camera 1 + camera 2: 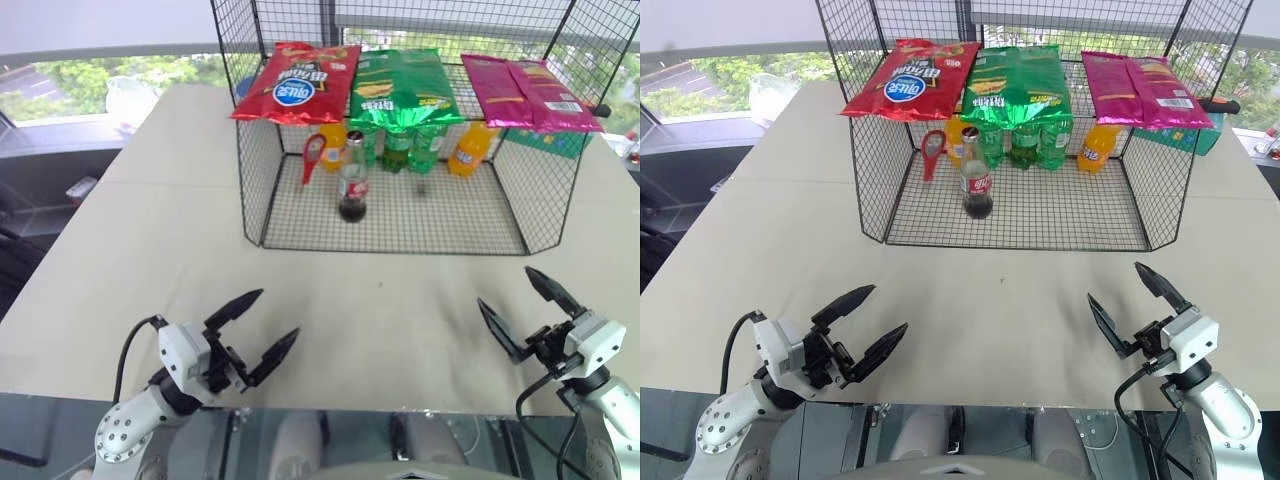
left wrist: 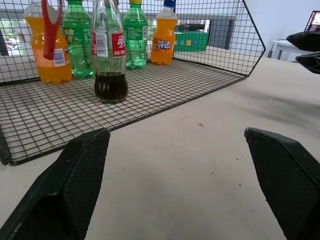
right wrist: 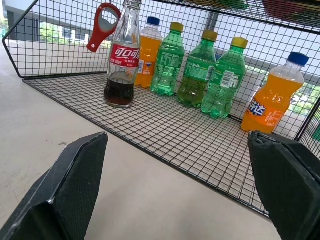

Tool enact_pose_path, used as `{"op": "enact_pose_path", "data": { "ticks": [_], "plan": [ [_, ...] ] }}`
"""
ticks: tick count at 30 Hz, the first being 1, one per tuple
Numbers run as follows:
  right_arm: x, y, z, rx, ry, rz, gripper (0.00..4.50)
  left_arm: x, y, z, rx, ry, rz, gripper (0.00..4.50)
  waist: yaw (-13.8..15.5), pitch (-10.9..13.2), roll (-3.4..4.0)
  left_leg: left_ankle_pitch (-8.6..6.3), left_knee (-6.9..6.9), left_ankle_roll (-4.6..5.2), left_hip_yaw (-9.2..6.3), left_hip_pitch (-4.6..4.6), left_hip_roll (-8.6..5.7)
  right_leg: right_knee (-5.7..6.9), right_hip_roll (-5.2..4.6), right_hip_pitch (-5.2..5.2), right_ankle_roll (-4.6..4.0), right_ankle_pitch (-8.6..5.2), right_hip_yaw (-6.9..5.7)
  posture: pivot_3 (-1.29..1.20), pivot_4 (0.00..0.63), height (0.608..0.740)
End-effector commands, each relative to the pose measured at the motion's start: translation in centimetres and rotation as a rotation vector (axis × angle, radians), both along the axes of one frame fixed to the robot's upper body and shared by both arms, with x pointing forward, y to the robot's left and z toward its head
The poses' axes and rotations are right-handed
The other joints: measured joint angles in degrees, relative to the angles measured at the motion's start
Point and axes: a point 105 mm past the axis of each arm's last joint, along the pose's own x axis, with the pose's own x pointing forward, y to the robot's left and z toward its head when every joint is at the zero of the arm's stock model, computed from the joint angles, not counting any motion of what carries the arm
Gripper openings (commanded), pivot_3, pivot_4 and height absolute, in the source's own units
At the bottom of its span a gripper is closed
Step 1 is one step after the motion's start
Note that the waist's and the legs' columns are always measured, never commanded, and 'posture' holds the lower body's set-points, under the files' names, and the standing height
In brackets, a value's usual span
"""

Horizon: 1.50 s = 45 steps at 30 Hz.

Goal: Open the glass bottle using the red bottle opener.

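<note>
The glass bottle (image 1: 353, 178) stands upright on the wire floor of the wire rack (image 1: 400, 215), near its front edge and toward the left side, its long axis vertical and its narrow neck pointing straight up. A little dark liquid fills only its bottom part. The red bottle opener (image 1: 313, 157) hangs just beside it on the left, in front of an orange bottle, its long axis nearly vertical with the ring-shaped head at the top and the slim handle pointing down. Behind them stand orange soda bottles (image 1: 466, 147) and green bottles (image 1: 400, 145), and snack bags (image 1: 404, 85) lie on the rack's top.

Both arms hover low over the pale surface (image 1: 170, 240), well apart from the rack. The left pincer (image 1: 255, 325) is spread wide and holds nothing; the right pincer (image 1: 520, 305) is likewise spread wide and empty.
</note>
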Motion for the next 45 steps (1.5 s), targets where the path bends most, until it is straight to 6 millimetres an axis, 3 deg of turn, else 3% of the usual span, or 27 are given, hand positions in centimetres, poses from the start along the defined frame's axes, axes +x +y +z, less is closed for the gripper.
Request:
{"op": "enact_pose_path", "data": {
  "ticks": [1,4,7,15,21,31,45],
  "plan": [
    [0.6,0.9,2.1,0.01,-0.065,0.014,4.5,1.2,-0.6,1.5,-0.037,-0.037,0.005,4.46,0.0,0.0,0.0,0.0,0.0,0.0,0.0,0.0,0.0,0.0,0.0,0.0,0.0,0.0,0.0,0.0,0.15,0.74],
    [1.7,3.0,3.4,0.031,-0.098,0.098,4.5,3.8,-2.3,3.9,-0.096,-0.054,-0.031,4.46,0.22,0.04,0.01,0.01,0.06,0.01,-0.05,0.02,0.0,0.12,0.01,-0.02,0.0,0.01,-0.02,0.0,0.15,0.74],
    [1.8,4.0,3.9,0.033,-0.111,0.153,4.5,5.3,-3.4,5.0,-0.131,-0.028,-0.058,4.46,0.31,-0.04,-0.07,0.02,0.2,0.01,-0.09,0.09,-0.02,0.41,0.02,0.01,0.01,0.02,-0.01,0.0,0.15,0.74],
    [0.6,5.4,5.0,0.021,-0.143,0.237,4.5,11.0,-5.2,8.8,-0.242,-0.004,0.064,4.46,1.06,0.01,-0.06,0.01,0.11,0.0,-0.15,-0.07,-0.06,0.31,0.05,-0.07,0.23,0.12,-0.05,0.0,0.15,0.74],
    [0.3,5.6,5.1,0.027,-0.153,0.202,4.5,14.9,-4.9,8.8,-0.245,0.017,0.231,4.46,1.22,0.01,-0.08,0.02,0.12,0.0,-0.22,-0.09,-0.08,0.29,0.07,-0.05,0.24,0.13,-0.1,0.0,0.15,0.74],
    [-0.2,5.6,5.0,0.031,-0.152,0.154,4.5,18.5,-4.7,9.2,-0.207,-0.015,0.298,4.46,1.35,0.02,-0.1,0.02,0.12,-0.01,-0.26,-0.16,-0.1,0.22,0.07,-0.06,0.25,0.13,-0.16,0.0,0.15,0.74],
    [0.0,6.4,5.7,0.034,-0.161,0.135,4.5,20.4,-4.3,10.0,-0.145,-0.078,0.335,4.46,1.34,0.03,-0.1,0.02,0.12,-0.01,-0.28,-0.21,-0.1,0.17,0.07,-0.06,0.25,0.13,-0.19,0.0,0.15,0.74]
  ]
}}
